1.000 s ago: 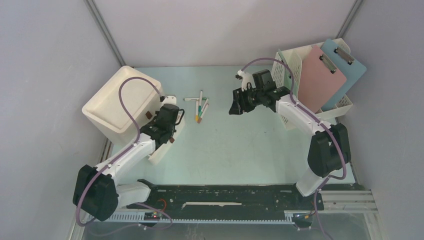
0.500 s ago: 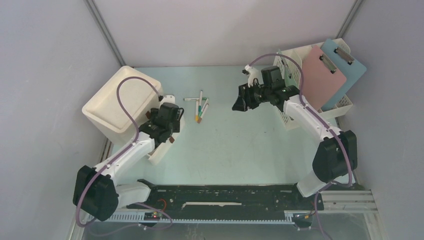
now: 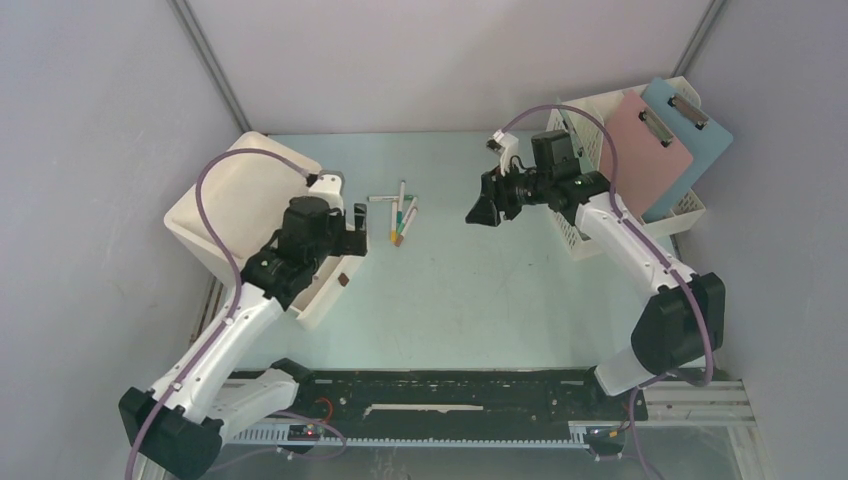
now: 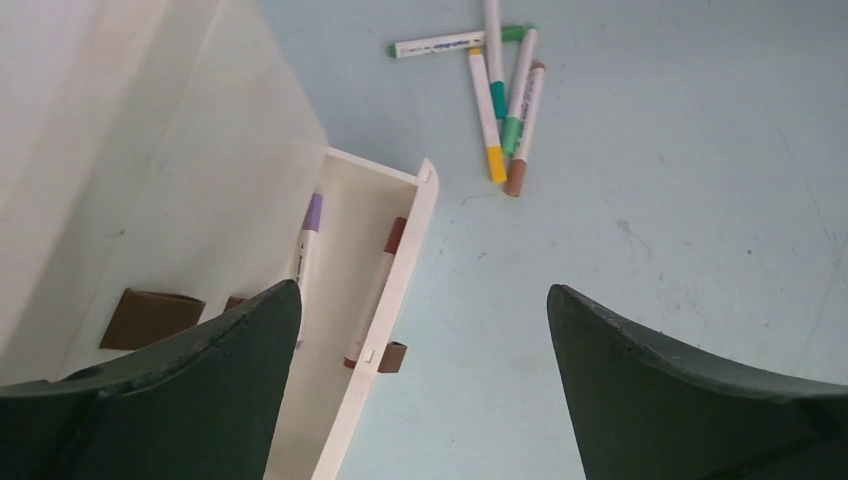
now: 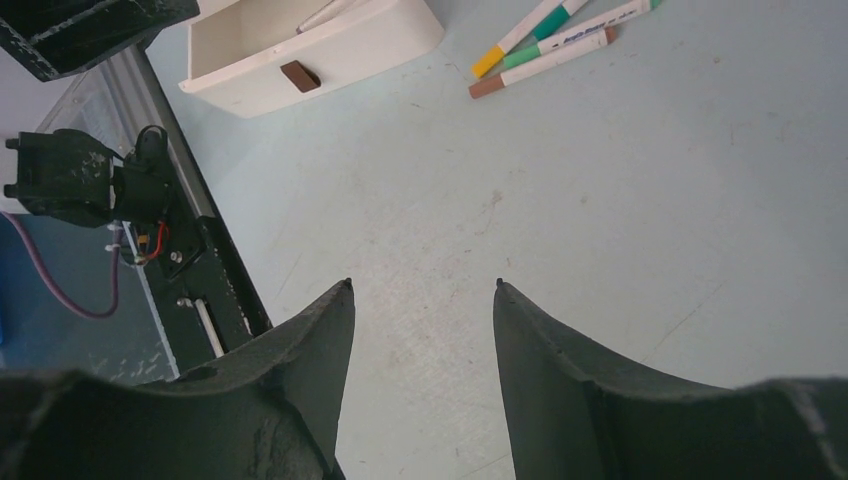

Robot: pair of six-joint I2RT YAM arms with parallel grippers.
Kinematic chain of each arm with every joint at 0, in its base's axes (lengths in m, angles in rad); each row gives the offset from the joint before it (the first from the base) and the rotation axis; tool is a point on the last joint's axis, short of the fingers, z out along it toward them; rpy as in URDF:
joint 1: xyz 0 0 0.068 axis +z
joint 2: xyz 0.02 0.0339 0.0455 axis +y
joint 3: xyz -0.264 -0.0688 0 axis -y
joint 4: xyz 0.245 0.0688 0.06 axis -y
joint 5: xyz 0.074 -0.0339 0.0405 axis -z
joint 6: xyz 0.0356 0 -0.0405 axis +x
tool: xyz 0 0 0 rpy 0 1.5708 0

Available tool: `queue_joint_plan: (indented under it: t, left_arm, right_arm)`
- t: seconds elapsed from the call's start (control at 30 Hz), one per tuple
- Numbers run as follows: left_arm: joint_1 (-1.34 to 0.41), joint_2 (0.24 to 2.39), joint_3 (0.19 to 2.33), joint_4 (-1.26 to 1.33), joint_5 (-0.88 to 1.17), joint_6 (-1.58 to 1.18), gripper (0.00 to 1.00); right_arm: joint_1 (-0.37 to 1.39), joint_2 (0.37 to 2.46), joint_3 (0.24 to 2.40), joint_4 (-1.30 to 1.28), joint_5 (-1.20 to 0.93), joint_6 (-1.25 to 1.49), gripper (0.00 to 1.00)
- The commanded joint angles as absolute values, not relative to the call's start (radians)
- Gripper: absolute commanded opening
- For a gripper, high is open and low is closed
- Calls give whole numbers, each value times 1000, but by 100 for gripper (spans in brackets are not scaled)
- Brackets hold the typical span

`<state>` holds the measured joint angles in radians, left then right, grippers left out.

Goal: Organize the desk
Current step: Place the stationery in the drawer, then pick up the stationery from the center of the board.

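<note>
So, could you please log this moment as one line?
left gripper: open, empty, by drawer | drawer: open, two markers inside | right gripper: open, empty | loose markers: on desk

A robotics lab cell: grey panels point(image 3: 90, 130) wall a desk point(image 3: 470, 290), left arm point(image 3: 230, 325) and right arm point(image 3: 625, 235) bolted on.

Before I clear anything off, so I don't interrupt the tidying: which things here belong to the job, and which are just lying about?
Job in hand: desk; loose markers; open drawer; two markers inside it.
Just lying about: file rack; pink clipboard; blue clipboard; white box.
</note>
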<state>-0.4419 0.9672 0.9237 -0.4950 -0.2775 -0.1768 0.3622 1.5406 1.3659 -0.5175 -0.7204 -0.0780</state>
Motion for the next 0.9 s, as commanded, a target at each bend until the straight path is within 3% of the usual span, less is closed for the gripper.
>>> queue_joint_plan:
  t: [0.0,0.1,0.3,0.4,0.47,0.63,0.87]
  left_arm:
    - [-433,952,903,-446,-170,-76,100]
    - [-418,930,898,-455,-77,-50,100]
    - [-414,830,833,-431,-82,-31,100]
    - [-414,811,831,-430,-74,-35,100]
    - [-415,814,827,-430,-57,-41,100]
    - [-415,838,836,-443,-43,-47,100]
    - [-414,797,831,-436,-43,-49,100]
  right_arm:
    - [352,1470,1368,-520,-716,-142,61]
    - [352,1449,1369,-522,-681,-178,62]
    - [352,1426,1369,-488,-608,-245,63]
    - [351,1455,1368,-434,-642,-270,69]
    - [351,1495,1369,-385,-662,-263,73]
    - [380,1678,1480,-380,-647,-177,71]
    - [532,1911,1672,-402,-360,13,66]
